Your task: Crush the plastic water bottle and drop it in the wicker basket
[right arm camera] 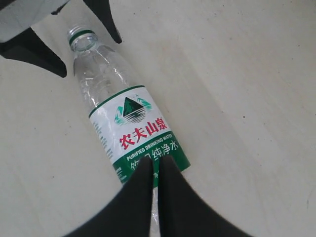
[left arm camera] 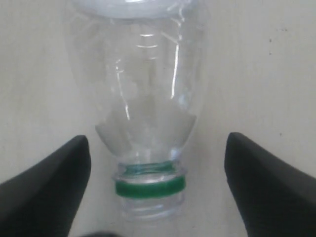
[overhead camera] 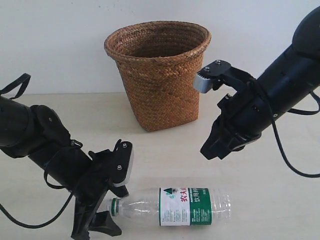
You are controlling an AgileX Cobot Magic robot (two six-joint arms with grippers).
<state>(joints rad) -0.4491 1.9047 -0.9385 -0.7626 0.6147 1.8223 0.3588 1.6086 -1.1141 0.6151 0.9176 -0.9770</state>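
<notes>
The plastic water bottle [overhead camera: 185, 206] lies on its side on the table, uncrushed, neck pointing left. Its neck is open, with only a green ring [left arm camera: 149, 186] below the threads. The green-and-white label [right arm camera: 140, 133] with red characters faces up. My left gripper [overhead camera: 97, 227] is open low at the bottle's neck, one black finger on each side and apart from it [left arm camera: 157, 139]. My right gripper [overhead camera: 207, 152] hangs shut and empty above the bottle's labelled middle [right arm camera: 154, 160], clear of it. The wicker basket [overhead camera: 160, 85] stands upright at the back.
The pale table [overhead camera: 280, 200] stretches around the bottle and basket. A white wall rises behind the basket. Loose black cables hang from both arms, one near the left edge [overhead camera: 15, 85].
</notes>
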